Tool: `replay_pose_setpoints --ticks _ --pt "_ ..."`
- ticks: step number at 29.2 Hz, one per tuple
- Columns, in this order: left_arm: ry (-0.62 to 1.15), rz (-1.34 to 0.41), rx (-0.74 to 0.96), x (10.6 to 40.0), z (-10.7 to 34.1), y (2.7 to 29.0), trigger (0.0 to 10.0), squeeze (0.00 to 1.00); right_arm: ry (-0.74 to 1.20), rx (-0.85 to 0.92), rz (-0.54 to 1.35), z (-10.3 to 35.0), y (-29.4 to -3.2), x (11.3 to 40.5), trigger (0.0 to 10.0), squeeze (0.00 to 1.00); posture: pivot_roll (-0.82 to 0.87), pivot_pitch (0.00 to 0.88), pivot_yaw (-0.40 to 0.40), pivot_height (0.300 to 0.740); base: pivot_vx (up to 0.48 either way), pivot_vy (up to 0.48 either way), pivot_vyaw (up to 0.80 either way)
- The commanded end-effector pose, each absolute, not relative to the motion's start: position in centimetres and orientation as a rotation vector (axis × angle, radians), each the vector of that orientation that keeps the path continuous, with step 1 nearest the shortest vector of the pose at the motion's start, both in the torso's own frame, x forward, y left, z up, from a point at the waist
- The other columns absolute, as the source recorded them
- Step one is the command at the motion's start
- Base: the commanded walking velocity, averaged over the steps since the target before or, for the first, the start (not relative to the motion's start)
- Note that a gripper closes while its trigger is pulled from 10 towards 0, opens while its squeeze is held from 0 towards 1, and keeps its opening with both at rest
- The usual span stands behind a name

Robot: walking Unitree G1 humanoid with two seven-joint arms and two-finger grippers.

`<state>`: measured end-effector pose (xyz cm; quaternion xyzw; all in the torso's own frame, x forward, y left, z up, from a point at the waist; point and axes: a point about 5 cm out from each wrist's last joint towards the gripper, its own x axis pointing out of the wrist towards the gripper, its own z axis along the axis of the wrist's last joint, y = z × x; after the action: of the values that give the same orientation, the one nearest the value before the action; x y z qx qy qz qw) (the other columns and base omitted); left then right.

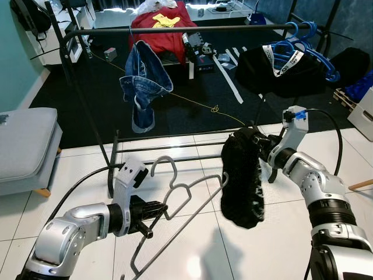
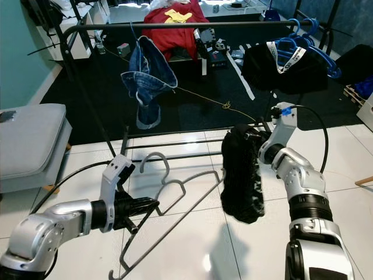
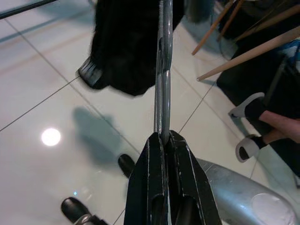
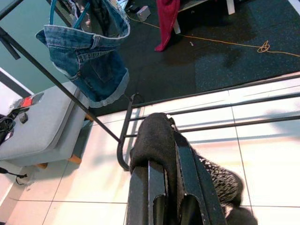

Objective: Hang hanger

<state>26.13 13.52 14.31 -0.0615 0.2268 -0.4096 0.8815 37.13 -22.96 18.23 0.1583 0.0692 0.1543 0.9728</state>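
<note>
The black metal clothes rail (image 1: 175, 29) spans the 12 o'clock edge, carrying blue denim shorts (image 1: 143, 87) at 11 and blue plastic hangers (image 1: 303, 44) at 1. At centre hangs the black fuzzy garment (image 1: 242, 181), clamped by the right gripper (image 1: 262, 146). The grey wire hanger (image 1: 175, 204), one arm just beside the garment, is pinched at 7 o'clock by the left gripper (image 1: 152, 211). Hanging on the rail is not yet done. No writing is legible.
</note>
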Motion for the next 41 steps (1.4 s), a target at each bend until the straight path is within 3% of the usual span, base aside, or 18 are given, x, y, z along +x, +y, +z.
replay_pose_setpoints --ticks 1,17,23,32,36,38,41 --pt "0.483 -0.864 -0.126 26.0 14.2 13.2 0.0 0.0 0.112 0.319 0.331 19.0 -22.7 37.3 10.0 0.0 0.05 0.146 0.033 0.74 0.0 0.0 0.0" --pt "0.441 -0.821 -0.125 27.6 14.2 11.8 0.0 0.0 0.117 0.348 0.391 19.2 -20.5 37.5 10.0 0.0 0.04 0.15 0.034 0.74 0.0 0.0 0.0" --pt "0.348 -0.85 -0.243 28.5 15.5 9.4 0.0 0.0 0.152 0.314 0.432 18.4 -19.1 37.2 10.0 0.0 0.04 0.155 0.039 0.74 0.0 0.0 0.0" --pt "0.247 -0.746 -0.338 29.6 17.0 9.1 0.0 0.0 0.186 0.234 0.433 17.5 -18.4 36.8 10.0 0.0 0.04 0.158 0.04 0.74 0.0 0.0 0.0" --pt "0.246 -0.682 -0.334 29.9 17.0 9.4 0.0 0.0 0.19 0.217 0.44 17.4 -18.2 36.7 10.0 0.0 0.04 0.158 0.04 0.74 0.0 0.0 0.0" --pt "0.285 -0.59 -0.209 30.4 16.3 10.2 0.0 0.0 0.186 0.16 0.425 17.3 -18.2 36.6 10.0 0.0 0.04 0.158 0.038 0.74 0.0 0.0 0.0" --pt "0.302 -0.566 -0.161 30.5 16.0 10.6 0.0 0.0 0.179 0.135 0.408 17.3 -18.3 36.7 10.0 0.0 0.04 0.158 0.037 0.74 0.0 0.0 0.0"
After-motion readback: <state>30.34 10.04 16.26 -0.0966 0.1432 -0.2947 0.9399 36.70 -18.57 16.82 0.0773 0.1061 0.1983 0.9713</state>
